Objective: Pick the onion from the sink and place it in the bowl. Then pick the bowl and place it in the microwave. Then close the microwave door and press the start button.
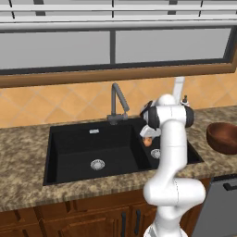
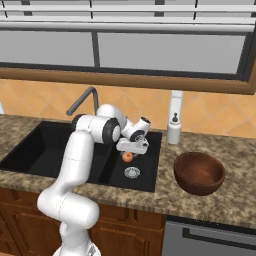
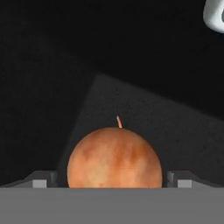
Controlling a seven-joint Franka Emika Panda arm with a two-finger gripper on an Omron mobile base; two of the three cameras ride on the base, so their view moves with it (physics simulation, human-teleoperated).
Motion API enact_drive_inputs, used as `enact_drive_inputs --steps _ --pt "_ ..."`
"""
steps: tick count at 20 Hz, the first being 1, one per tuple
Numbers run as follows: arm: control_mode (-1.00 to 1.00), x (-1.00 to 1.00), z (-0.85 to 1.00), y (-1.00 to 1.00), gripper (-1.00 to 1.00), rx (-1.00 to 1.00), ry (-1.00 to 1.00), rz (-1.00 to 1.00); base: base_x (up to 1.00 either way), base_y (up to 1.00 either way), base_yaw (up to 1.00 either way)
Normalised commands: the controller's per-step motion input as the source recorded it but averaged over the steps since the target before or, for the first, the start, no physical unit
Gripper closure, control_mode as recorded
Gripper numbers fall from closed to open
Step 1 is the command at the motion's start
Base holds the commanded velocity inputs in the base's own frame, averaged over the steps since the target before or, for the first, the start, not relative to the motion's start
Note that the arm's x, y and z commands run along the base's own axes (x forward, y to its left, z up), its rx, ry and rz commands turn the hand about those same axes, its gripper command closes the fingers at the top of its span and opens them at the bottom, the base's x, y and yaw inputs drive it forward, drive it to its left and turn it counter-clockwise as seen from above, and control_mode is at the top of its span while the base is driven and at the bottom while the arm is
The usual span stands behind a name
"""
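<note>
The jaws [image 3: 114,183] stand spread wide on either side of the small round orange-brown onion [image 3: 114,158], not yet pinching it — poised for the pick. It lies in the matte black double-basin sink [image 2: 150,165]. The deep brown wood-look bowl [image 2: 199,172] waits on the speckled stone countertop [image 2: 235,200].
</note>
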Motion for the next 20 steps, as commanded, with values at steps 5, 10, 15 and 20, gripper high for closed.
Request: enact_drive_inputs --steps 5,10,15,20 --pt "-1.0 0.08 -0.66 0.1 -1.0 0.03 0.05 0.0 0.0 0.0 0.0" --pt "-1.0 0.13 -0.24 0.35 1.0 0.0 0.0 0.0 0.0 0.0 0.0" --pt "-1.0 -0.31 0.41 0.06 1.0 0.0 -0.05 -0.04 0.0 0.0 0.0" --pt "-1.0 -0.65 1.0 0.0 1.0 0.0 -0.09 -0.06 0.0 0.0 0.0"
